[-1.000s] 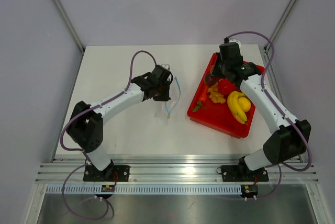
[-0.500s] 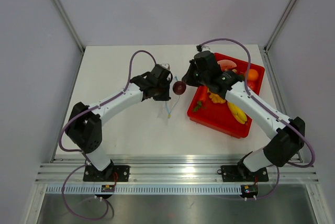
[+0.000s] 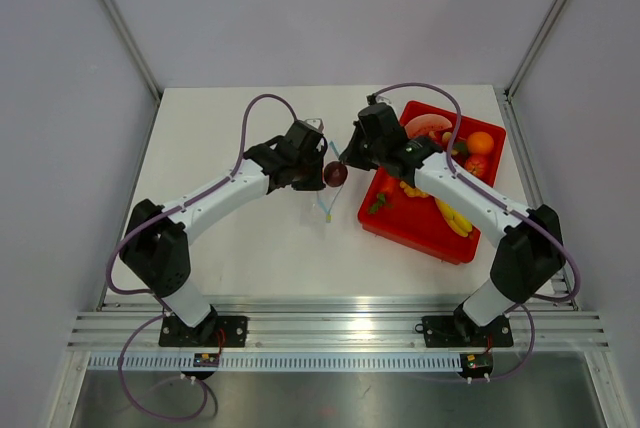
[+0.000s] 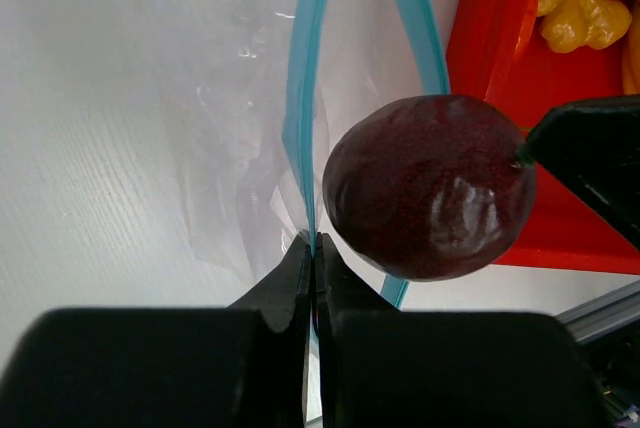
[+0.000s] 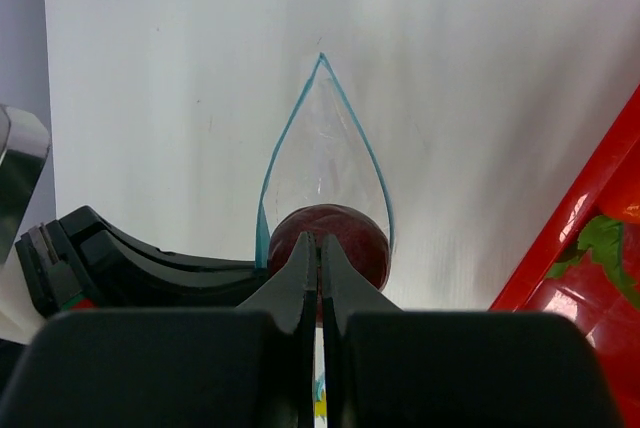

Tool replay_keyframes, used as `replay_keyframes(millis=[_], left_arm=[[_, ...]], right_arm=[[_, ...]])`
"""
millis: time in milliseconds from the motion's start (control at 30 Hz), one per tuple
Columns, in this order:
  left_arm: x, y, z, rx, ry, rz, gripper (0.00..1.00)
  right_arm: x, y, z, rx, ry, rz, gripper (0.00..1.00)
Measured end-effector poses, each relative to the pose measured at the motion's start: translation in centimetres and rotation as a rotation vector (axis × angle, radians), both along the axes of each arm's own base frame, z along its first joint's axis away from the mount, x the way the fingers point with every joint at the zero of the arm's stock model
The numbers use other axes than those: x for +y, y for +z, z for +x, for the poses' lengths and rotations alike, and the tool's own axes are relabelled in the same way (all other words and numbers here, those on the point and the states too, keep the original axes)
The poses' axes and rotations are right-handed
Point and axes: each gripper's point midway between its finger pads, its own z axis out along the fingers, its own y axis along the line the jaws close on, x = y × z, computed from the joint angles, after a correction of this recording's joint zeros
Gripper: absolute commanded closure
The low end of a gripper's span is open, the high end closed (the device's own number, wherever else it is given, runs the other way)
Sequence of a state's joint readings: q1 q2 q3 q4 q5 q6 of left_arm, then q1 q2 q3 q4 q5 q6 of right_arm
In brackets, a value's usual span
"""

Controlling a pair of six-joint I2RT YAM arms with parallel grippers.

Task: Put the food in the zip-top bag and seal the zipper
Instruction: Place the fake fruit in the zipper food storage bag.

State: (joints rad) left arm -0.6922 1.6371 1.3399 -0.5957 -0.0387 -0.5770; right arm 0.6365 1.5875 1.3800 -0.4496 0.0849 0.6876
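Table (image 3: 230, 238) carries red tray (image 3: 420, 233) at 3 o'clock of the zip-top bag (image 5: 322, 148). Left gripper (image 4: 313, 243) is clamped tight on the zipper (image 4: 300, 118), propping the mouth open. Right gripper (image 5: 320, 240), pinched closed, seems to hold purple fruit (image 4: 430, 188) by its stem at the mouth, not yet inside. Red tomato (image 3: 476, 165) waits at tray's 2 o'clock. Nothing bagged, sealing undone. Stem grip hard to see; bag body barely shows from above.
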Motion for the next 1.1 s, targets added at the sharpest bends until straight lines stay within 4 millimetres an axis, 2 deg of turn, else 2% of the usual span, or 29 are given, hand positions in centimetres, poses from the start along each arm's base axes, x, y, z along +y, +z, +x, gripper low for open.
replay_keyframes(millis=[233, 400, 667, 700, 733, 800, 867, 900, 933, 1100], left_arm=[[-0.1, 0.0, -0.1, 0.004, -0.005, -0.005, 1.00], [-0.1, 0.1, -0.1, 0.002, -0.005, -0.008, 1.00], [-1.0, 1.4, -0.3, -0.011, -0.036, -0.067, 1.00], [-1.1, 1.4, -0.3, -0.012, -0.041, -0.075, 1.00], [-1.2, 1.5, -0.4, -0.012, -0.045, -0.081, 1.00], [-1.3, 1.3, -0.5, -0.008, -0.051, -0.088, 1.00], [-1.3, 1.1, -0.7, 0.002, -0.055, -0.093, 1.00], [-1.3, 1.0, -0.7, 0.005, -0.057, -0.096, 1.00], [-1.3, 1.0, -0.7, 0.008, -0.058, -0.100, 1.00], [-1.3, 1.0, -0.5, 0.015, -0.055, -0.124, 1.00]], right_arm=[[0.2, -1.0, 0.3, 0.015, -0.004, -0.007, 1.00], [0.2, -2.6, 0.3, 0.046, -0.007, -0.026, 1.00], [0.6, -4.9, 0.3, 0.092, -0.008, -0.051, 1.00], [0.7, -5.0, 0.3, 0.094, -0.006, -0.051, 0.98], [0.8, -5.0, 0.2, 0.095, -0.003, -0.052, 0.92], [1.0, -5.1, 0.1, 0.099, 0.003, -0.048, 0.70], [1.1, -5.3, -0.2, 0.109, 0.024, -0.054, 0.67], [1.0, -5.4, -0.4, 0.113, 0.030, -0.060, 0.60], [1.0, -5.5, -0.4, 0.116, 0.032, -0.065, 0.57], [0.0, -5.4, -0.8, 0.112, 0.027, -0.111, 0.53]])
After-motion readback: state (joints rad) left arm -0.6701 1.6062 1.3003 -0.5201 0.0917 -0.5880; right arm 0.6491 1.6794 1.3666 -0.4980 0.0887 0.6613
